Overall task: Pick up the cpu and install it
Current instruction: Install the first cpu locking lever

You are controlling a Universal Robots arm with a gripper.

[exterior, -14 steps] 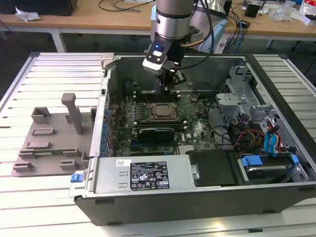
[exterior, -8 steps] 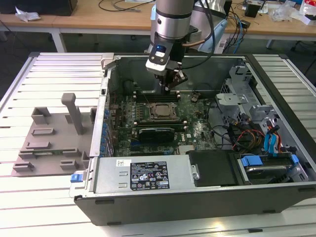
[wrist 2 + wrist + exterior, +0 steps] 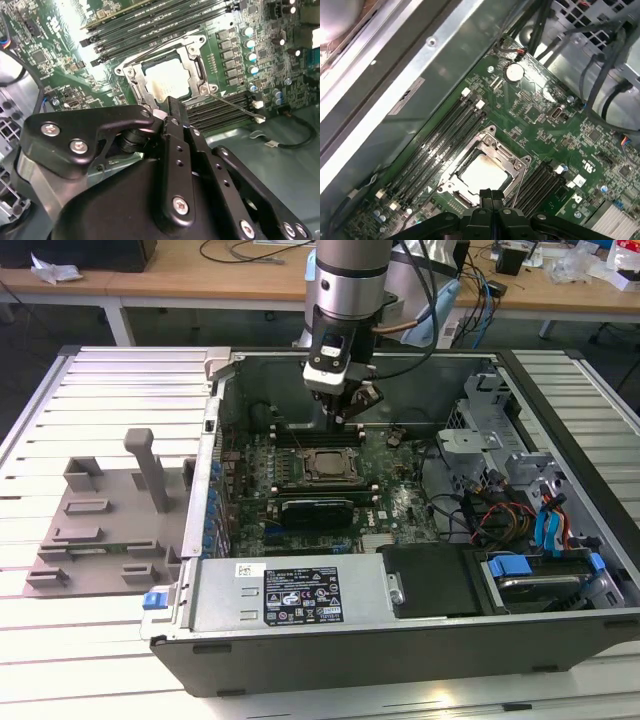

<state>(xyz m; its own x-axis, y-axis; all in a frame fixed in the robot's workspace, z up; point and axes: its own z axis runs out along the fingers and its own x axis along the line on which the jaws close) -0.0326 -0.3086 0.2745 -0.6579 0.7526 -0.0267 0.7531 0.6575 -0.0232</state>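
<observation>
The cpu [image 3: 322,465] lies flat in the motherboard socket inside the open computer case, its silver-grey top facing up. Both wrist views look down on the same chip [image 3: 167,80] [image 3: 482,172], framed by the metal socket bracket. My gripper [image 3: 352,412] hangs a little above the board, just behind the socket in the exterior view. Its black fingers [image 3: 487,196] are pressed together with nothing between them, and the tips [image 3: 172,107] hover over the socket's edge without touching the cpu.
A thin socket lever [image 3: 235,105] sticks out beside the socket. Memory slots [image 3: 445,135] run along both sides of it. The case holds a power supply [image 3: 290,592], a drive cage and cables [image 3: 520,510]. A grey fixture plate [image 3: 105,520] sits on the exterior view's left.
</observation>
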